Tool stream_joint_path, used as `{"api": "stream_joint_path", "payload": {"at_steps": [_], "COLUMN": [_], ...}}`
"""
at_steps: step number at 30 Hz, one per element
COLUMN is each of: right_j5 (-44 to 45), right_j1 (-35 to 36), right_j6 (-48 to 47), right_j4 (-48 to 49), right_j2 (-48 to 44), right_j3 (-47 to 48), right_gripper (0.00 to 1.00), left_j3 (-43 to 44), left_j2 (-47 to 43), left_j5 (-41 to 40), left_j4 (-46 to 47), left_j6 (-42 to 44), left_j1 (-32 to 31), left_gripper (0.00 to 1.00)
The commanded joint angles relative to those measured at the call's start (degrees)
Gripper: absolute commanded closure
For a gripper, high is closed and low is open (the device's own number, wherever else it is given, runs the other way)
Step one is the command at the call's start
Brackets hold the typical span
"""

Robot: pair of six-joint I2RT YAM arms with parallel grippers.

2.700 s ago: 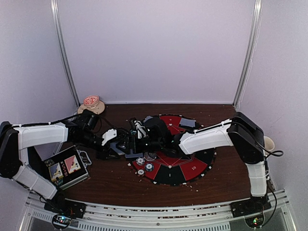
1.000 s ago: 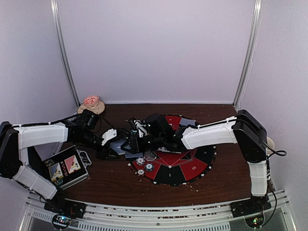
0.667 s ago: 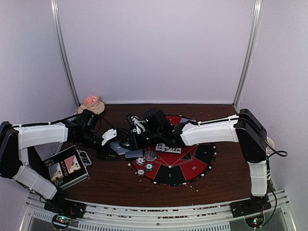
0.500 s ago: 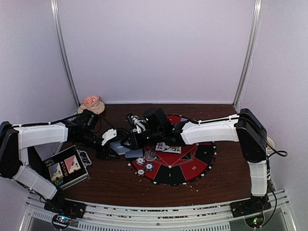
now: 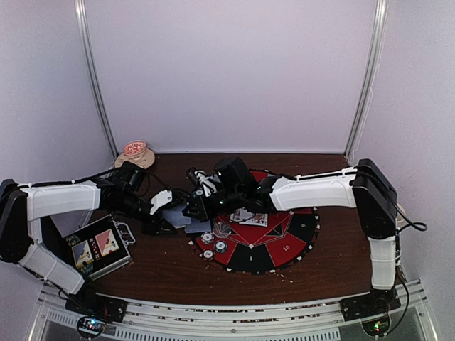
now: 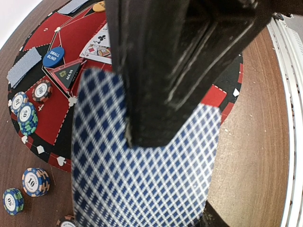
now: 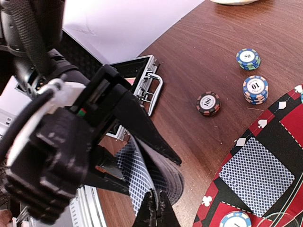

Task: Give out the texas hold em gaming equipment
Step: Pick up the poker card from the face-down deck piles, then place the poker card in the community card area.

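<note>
Left gripper (image 5: 171, 218), its flat matte-black fingers (image 6: 180, 71) clamped on a deck of playing cards (image 6: 142, 189); we see the top card's back, a smooth rectangle printed with a blue-and-white diamond lattice. The deck projects past the fingertips towards the right of the scene, its long axis running left to right in line with the fingers and its patterned back facing the left wrist camera.

Right gripper (image 7: 155, 211), extended from the right, has its tips pressed together at the deck's free edge; we cannot tell whether a card lies between them.

The deck hangs over the left rim of the round mat (image 5: 284, 245), which has red and black wedges with white dashed borders, on the brown wood-grain table (image 5: 163, 273).

On the mat:
- face-up cards (image 5: 249, 217);
- a face-down card (image 7: 255, 175);
- a round blue "small blind" button (image 6: 53, 56);
- a black triangular "all in" marker (image 6: 66, 74);
- striped disc chips in short stacks (image 6: 26, 116).

On bare table just left of the mat: blue-and-white chip stacks (image 7: 255, 89) and a black-and-red chip (image 7: 208, 103).

Near left: metal case (image 5: 96, 249) with card pictures; right edge: beige mug (image 5: 135, 151).
</note>
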Motion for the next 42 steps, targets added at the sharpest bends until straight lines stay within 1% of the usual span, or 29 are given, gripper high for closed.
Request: {"api": "stream_joint_path", "payload": {"at_steps": [1, 6, 12, 15, 21, 23, 26, 28, 31, 39, 42], "right_j5": [-1.6, 1.3, 9.2, 15.9, 35.1, 41.9, 49.7, 53.6, 58.2, 71.5, 74.4], "right_j1": [-0.7, -1.8, -2.0, -2.0, -1.9, -1.9, -1.9, -1.8, -1.4, 0.9, 1.6], "right_j6": [-1.2, 2.4, 9.3, 14.0, 26.0, 30.5, 37.1, 41.7, 47.0, 57.1, 60.1], "right_j4": [1.5, 6.2, 17.3, 24.0, 33.4, 37.3, 43.2, 43.9, 43.0, 44.7, 43.2], "right_j2": [-3.9, -7.8, -15.8, -19.8, -27.0, -28.1, -28.3, -27.6, -26.2, -23.7, -22.2], "right_j3": [-1.9, -7.7, -22.0, -29.7, -44.7, -50.1, -56.1, -58.0, -58.4, -61.4, -60.9], "right_gripper": [1.00, 1.00, 1.00, 1.00, 1.00, 1.00, 1.00, 1.00, 1.00, 1.00, 1.00], "left_j3": [0.0, 0.0, 0.0, 0.0, 0.1, 0.1, 0.0, -0.1, 0.0, 0.0, -0.1], "left_j2": [-0.1, -0.1, -0.1, -0.2, -0.4, -0.4, -0.4, -0.4, -0.4, -0.5, -0.5], "left_j5": [1.4, 1.3, 1.3, 1.3, 1.1, 1.2, 1.3, 1.3, 1.3, 1.3, 1.4], "left_j4": [1.5, 1.4, 1.5, 1.5, 1.4, 1.4, 1.5, 1.4, 1.5, 1.4, 1.5], "left_j6": [0.3, 0.3, 0.3, 0.2, 0.2, 0.1, 0.1, 0.1, 0.1, 0.3, 0.3], "left_j1": [0.1, 0.1, 0.0, 0.1, 0.1, 0.1, 0.0, 0.1, 0.1, 0.1, 0.1], "left_gripper": [0.55, 0.55, 0.55, 0.54, 0.55, 0.55, 0.55, 0.55, 0.54, 0.55, 0.54]}}
